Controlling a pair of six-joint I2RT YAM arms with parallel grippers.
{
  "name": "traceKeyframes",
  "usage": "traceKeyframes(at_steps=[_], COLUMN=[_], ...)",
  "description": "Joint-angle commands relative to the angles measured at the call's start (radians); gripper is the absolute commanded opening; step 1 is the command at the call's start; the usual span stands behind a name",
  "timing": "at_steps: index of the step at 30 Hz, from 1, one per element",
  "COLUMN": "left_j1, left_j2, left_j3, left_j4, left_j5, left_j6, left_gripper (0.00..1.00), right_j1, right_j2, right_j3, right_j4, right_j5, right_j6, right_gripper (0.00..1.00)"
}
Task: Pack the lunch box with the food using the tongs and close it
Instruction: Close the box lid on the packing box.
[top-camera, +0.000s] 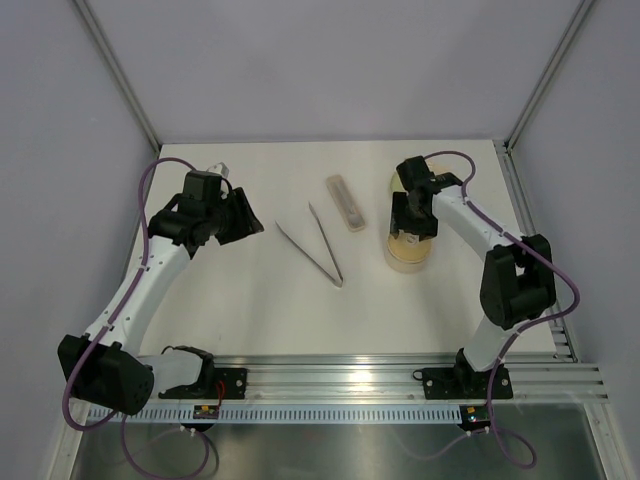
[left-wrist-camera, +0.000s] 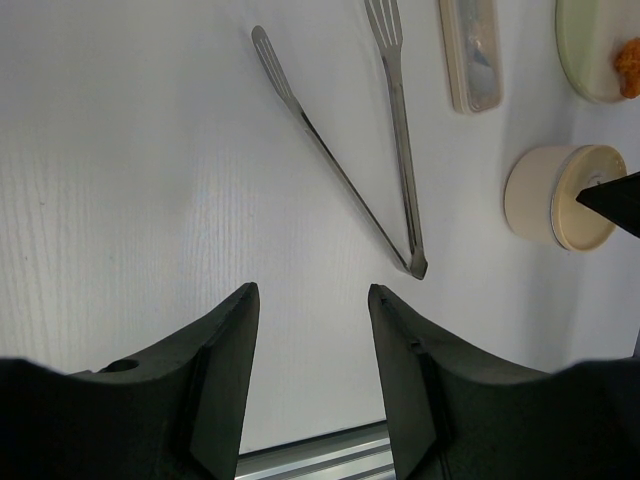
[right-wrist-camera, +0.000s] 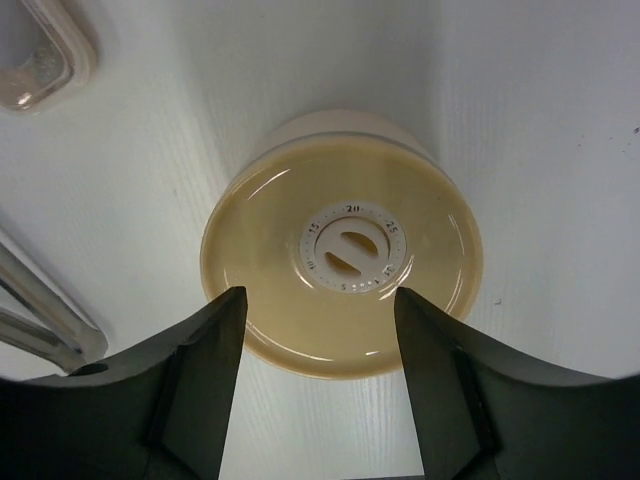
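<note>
**Tabletop layout, three views.** The tongs (top-camera: 326, 245) (left-wrist-camera: 399, 130) are shown lying flat on the white, finely grained table (top-camera: 250, 300), between the two arms. They are formed of two slender, polished metal arms joined in a narrow V, with flattened, slotted tips. Their long axis is laid roughly from near to far. The joined end is pointed toward the arm bases and the spread tips toward the far wall.

The lunch box (top-camera: 410, 252) (left-wrist-camera: 560, 195) (right-wrist-camera: 345, 250), a squat cylinder with a cream wall, is seen right of the tongs. It is covered by a glossy tan lid (right-wrist-camera: 420, 240) carrying a white numbered dial. Beyond it, a pale plate (top-camera: 393, 183) (left-wrist-camera: 585, 50) is partly hidden by the right arm, and one rough orange food piece (left-wrist-camera: 628, 65) is seen on it. A translucent oblong case (top-camera: 346, 203) (left-wrist-camera: 471, 55) is set just beyond the tongs.

The left gripper (top-camera: 240, 215) (left-wrist-camera: 312, 300) is held released, jaws apart and empty. The right gripper (top-camera: 412, 225) (right-wrist-camera: 320, 295) is held spread above the lid, with nothing grasped.
</note>
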Motion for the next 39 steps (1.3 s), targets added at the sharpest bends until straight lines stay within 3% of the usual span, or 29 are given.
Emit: traceKeyframes(at_steps=[1, 6, 14, 18, 24, 28, 33, 39], left_j1=[-0.004, -0.004, -0.005, -0.004, -0.004, -0.004, -0.004, -0.005], left_j2=[0.001, -0.002, -0.010, -0.010, -0.016, -0.023, -0.037, -0.042], left_j3=[0.000, -0.003, -0.009, -0.008, -0.008, -0.005, 0.012, 0.001], left_j4=[0.043, 0.045, 0.039, 0.034, 0.034, 0.031, 0.014, 0.026], left_j5=[0.006, 0.006, 0.002, 0.000, -0.001, -0.011, -0.031, -0.043], left_j6=[0.006, 0.004, 0.006, 0.010, 0.009, 0.010, 0.024, 0.018], left_gripper=[0.51, 0.51, 0.51, 0.51, 0.51, 0.51, 0.51, 0.60], right_j1=[0.001, -0.001, -0.001, -0.001, 0.001, 0.001, -0.001, -0.001], right_j2=[-0.102, -0.105, 0.001, -0.010, -0.150, -0.257, -0.412, -0.559], right_j3=[0.103, 0.113, -0.071, -0.061, 0.094, 0.139, -0.007, -0.171], right_j4=[-0.051, -0.058, 0.065, 0.044, -0.065, -0.068, 0.062, 0.070], right_j5=[0.026, 0.096, 0.032, 0.021, 0.078, 0.141, 0.267, 0.366], right_j6=[-0.012, -0.022, 0.014, 0.017, -0.004, -0.003, 0.051, 0.139], right_gripper=[0.69, 0.70, 0.70, 0.70, 0.71, 0.78, 0.99, 1.00])
